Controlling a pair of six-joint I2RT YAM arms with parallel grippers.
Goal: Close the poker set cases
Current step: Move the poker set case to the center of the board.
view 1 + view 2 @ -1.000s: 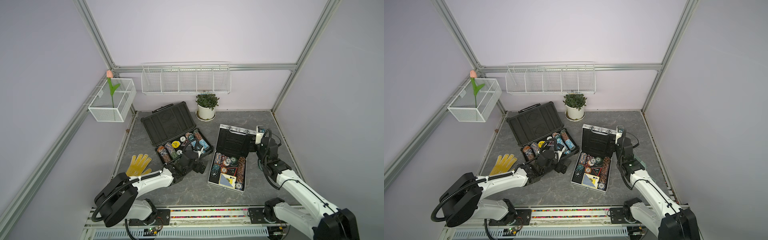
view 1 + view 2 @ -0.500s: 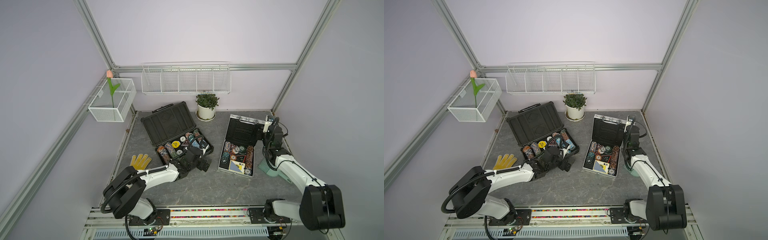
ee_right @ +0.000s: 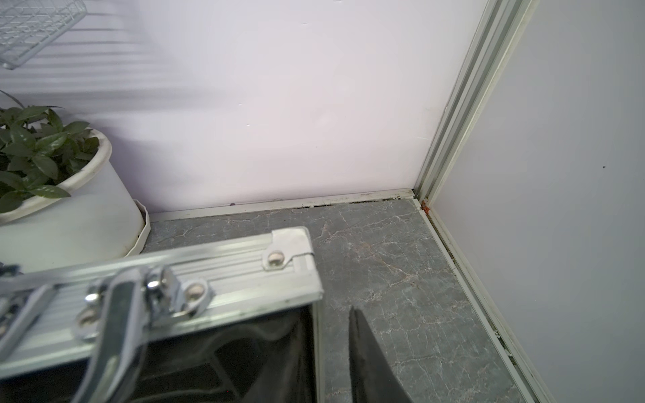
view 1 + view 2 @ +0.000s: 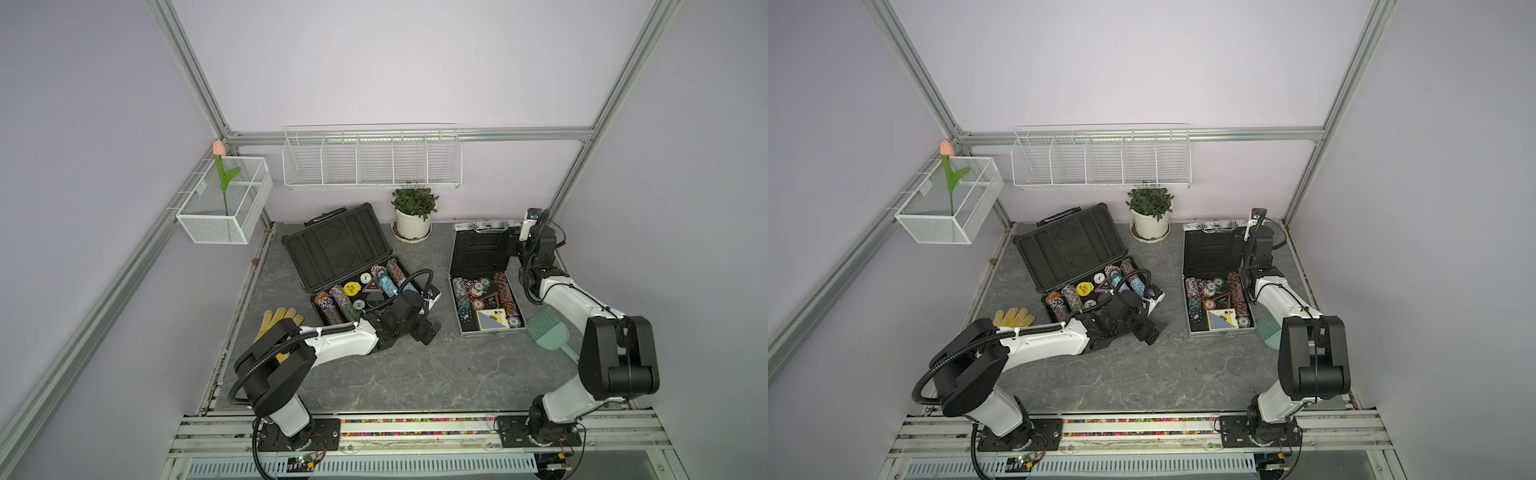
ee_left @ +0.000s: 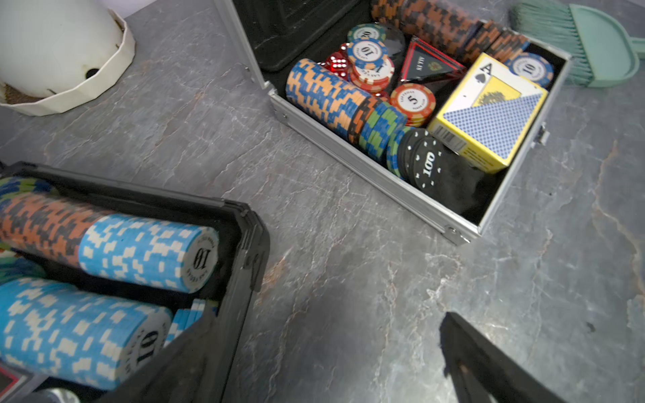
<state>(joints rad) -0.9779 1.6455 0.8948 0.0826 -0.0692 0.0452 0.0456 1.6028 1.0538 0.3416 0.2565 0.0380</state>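
Chips (image 4: pixel 341 297) fill open grey case (image 4: pixel 337 248), silver case (image 4: pixel 481 254).

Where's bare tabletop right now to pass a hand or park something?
Widest: the front strip of table between both cases and the rail. Also the lane between dark case and silver case, up to the plant pot. Crowded: left gripper at the dark case's near corner; brush and right arm beside the silver case.
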